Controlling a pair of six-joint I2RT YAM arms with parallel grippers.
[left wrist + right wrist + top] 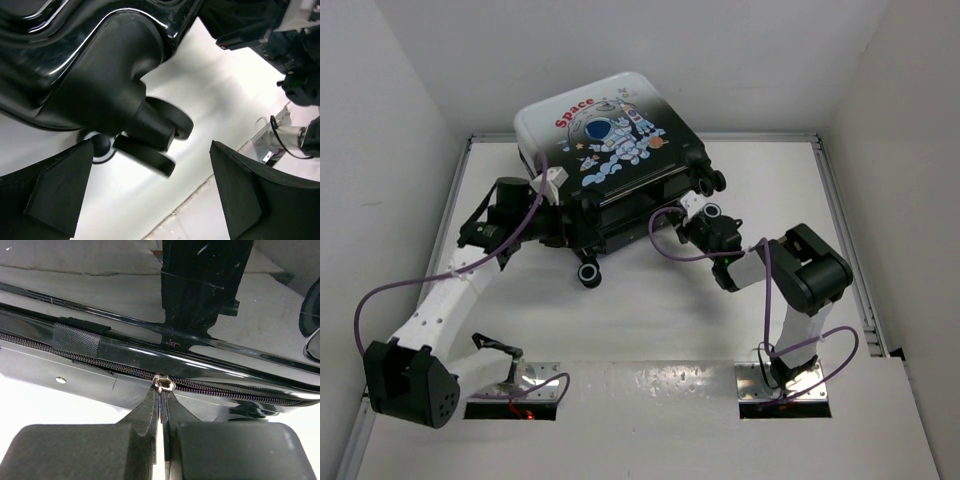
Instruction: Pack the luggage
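The luggage [610, 140] is lying astronaut-up toward the far edge of the counter [650, 325], and the right tool [161, 399] is clamping down on its zipper pull [165, 385], I'm guessing to drag the zip shut. The left tool [150, 186] is hanging wide apart right by a wheel [165, 120], probably about to brace the case.

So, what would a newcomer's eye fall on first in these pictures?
First the luggage, at the far middle of the table, with a cartoon astronaut and red "Space" lettering on its shell. Next the right gripper, shut on the zipper pull along the luggage's near side. Then the left gripper, wide open and facing a black wheel.
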